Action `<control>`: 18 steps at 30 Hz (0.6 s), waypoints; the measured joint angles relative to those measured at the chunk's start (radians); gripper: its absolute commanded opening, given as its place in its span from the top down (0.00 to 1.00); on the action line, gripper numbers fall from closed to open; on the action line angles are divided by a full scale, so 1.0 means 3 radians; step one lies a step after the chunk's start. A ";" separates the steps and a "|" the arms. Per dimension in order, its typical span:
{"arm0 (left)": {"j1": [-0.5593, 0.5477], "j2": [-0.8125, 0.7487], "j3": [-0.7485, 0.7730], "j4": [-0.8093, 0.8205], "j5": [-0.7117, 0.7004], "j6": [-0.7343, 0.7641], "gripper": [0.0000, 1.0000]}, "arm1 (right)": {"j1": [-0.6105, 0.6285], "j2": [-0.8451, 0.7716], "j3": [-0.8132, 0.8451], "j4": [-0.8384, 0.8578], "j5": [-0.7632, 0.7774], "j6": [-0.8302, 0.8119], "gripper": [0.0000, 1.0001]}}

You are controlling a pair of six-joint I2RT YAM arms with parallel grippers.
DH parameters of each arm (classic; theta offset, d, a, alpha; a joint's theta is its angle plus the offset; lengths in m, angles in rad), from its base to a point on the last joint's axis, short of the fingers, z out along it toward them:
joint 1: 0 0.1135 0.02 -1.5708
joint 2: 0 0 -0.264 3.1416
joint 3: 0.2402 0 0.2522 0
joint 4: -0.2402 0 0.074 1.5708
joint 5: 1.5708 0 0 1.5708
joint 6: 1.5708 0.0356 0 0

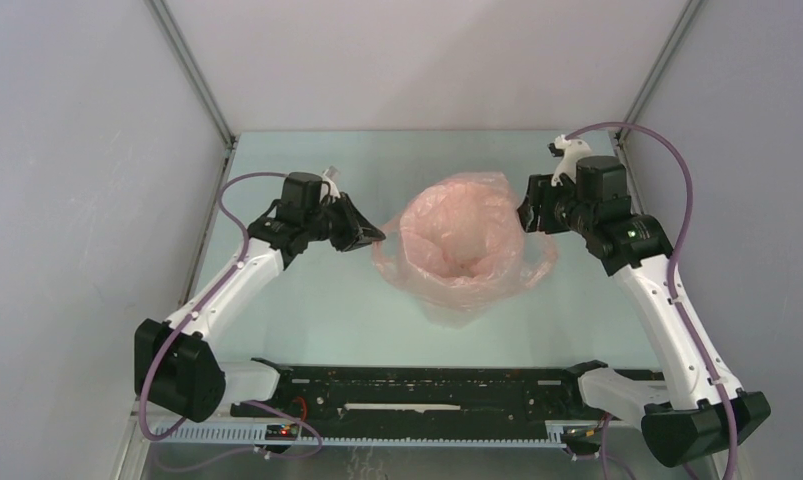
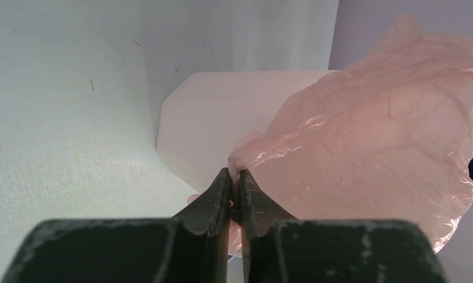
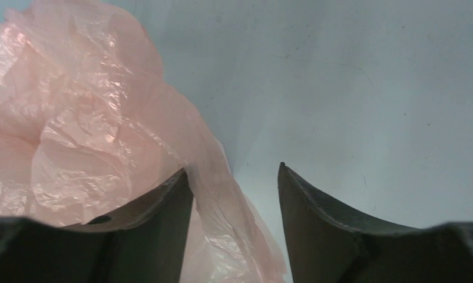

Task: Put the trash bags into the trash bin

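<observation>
The pale green bench [image 1: 307, 310] lies between grey walls [image 1: 77, 150], with a black mounting rail [image 1: 427, 385] along its near edge. From the left end of the rail the left arm [image 1: 232, 285] reaches far and inward. The right arm [image 1: 667, 310] mirrors it on the right, so both arms end beside the same thing in the middle of the bench.

That thing is the trash bag [image 1: 462, 245], crinkly, translucent and pale pink. It stands mouth up and spread wide, with a hollow in its middle and loose film spilling toward the near side and the right. The trash bin [image 2: 213, 118] sits under it. From above the plastic hides the bin, but the left wrist view shows a pale faceted wall standing on the bench just beyond the fingertips, with pink film draped over its right part.

The left tool [image 1: 377, 237] is at the bag's left edge, its two fingers pressed together on a small fold of the film. The right tool [image 1: 527, 215] is at the bag's far right edge with its fingers spread. In its own wrist view, film lies against the inner face of one finger and hangs into the gap. The other finger is bare and apart from the film, over bare bench.
</observation>
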 measured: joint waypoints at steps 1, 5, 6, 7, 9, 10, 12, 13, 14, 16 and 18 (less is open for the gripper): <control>0.0000 0.0000 0.0000 0.0001 0.0001 0.0001 0.91 | 0.0000 0.0001 0.0000 0.0025 -0.0004 0.0001 0.46; -0.0006 0.0003 0.0000 0.0001 0.0018 0.0000 1.00 | 0.0000 0.0015 0.0000 0.0148 0.0034 0.0039 0.63; -0.0006 0.0005 0.0000 0.0003 0.0022 0.0001 1.00 | 0.0000 0.0025 0.0000 0.0173 0.0058 0.0057 0.70; -0.0006 0.0011 0.0001 0.0003 0.0020 0.0001 1.00 | 0.0000 0.0038 0.0000 0.0191 0.0079 0.0070 0.77; -0.0006 0.0052 0.0024 0.0001 0.0011 0.0003 1.00 | -0.0013 0.0090 0.0000 0.0228 0.0106 0.0103 0.86; -0.0006 0.0079 0.0045 0.0000 0.0004 0.0004 1.00 | -0.0022 0.0123 0.0000 0.0237 0.0107 0.0114 0.89; -0.0006 0.0146 0.0093 0.0001 -0.0036 0.0006 1.00 | -0.0050 0.0237 0.0000 0.0239 0.0104 0.0148 0.90; -0.0006 0.0174 0.0108 0.0000 -0.0056 0.0008 1.00 | -0.0070 0.0315 0.0001 0.0235 0.0093 0.0159 0.91; -0.0006 0.0201 0.0120 0.0000 -0.0071 0.0014 1.00 | -0.0090 0.0395 0.0001 0.0226 0.0074 0.0165 0.91; -0.0008 0.0249 0.0132 0.0000 -0.0090 0.0033 1.00 | -0.0134 0.0563 0.0001 0.0184 0.0024 0.0178 0.90; -0.0008 0.0290 0.0134 0.0000 -0.0099 0.0047 1.00 | -0.0167 0.0726 0.0001 0.0116 -0.0070 0.0182 0.90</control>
